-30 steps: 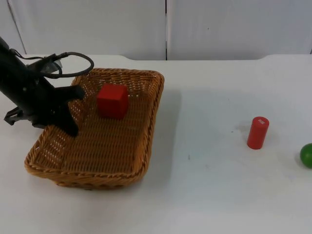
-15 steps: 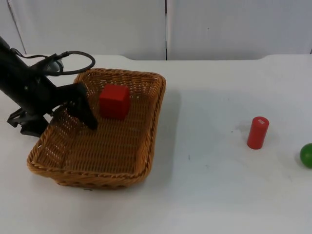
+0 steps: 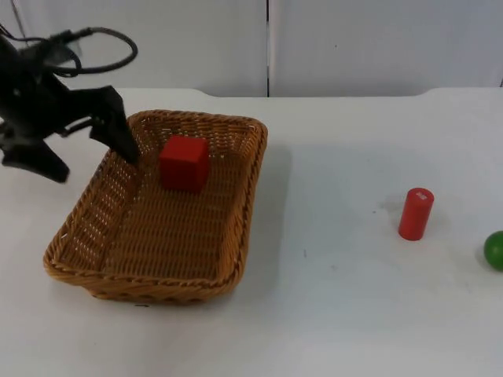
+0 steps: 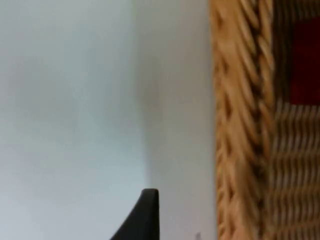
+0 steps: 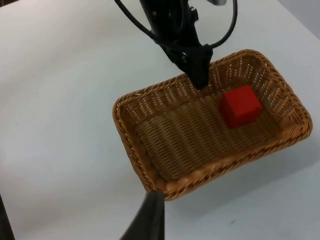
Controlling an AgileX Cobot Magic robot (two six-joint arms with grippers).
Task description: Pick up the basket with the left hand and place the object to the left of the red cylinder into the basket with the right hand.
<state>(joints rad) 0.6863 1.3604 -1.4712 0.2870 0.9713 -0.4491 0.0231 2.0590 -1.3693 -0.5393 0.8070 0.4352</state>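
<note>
A wicker basket [image 3: 161, 212] sits on the white table [image 3: 354, 314] toward nine o'clock of the top view, its base flat on the surface. A red cube [image 3: 184, 162] lies inside it, close to the far wall at about twelve o'clock of the basket's floor. The left gripper [image 3: 86, 149] hangs at the basket's ten o'clock corner with its fingers spread wide: one finger [image 3: 118, 133] reaches down at the rim there, while the other points out over bare table beyond the basket's left wall, so nothing is clamped between them. From the left wrist, the woven rim [image 4: 240, 125] runs alongside bare table with a patch of the red cube [image 4: 306, 60] beyond it. The right wrist view looks across the table at the whole basket [image 5: 165, 150], the cube [image 5: 241, 106] on its weave and the left gripper's finger [image 5: 199, 70] at the rim. The right gripper is partly open. A red cylinder [image 3: 415, 214] stands upright at about three o'clock of the table, well apart from the basket, and a green ball [image 3: 494, 250] lies near it toward four o'clock, at the picture's edge.
</note>
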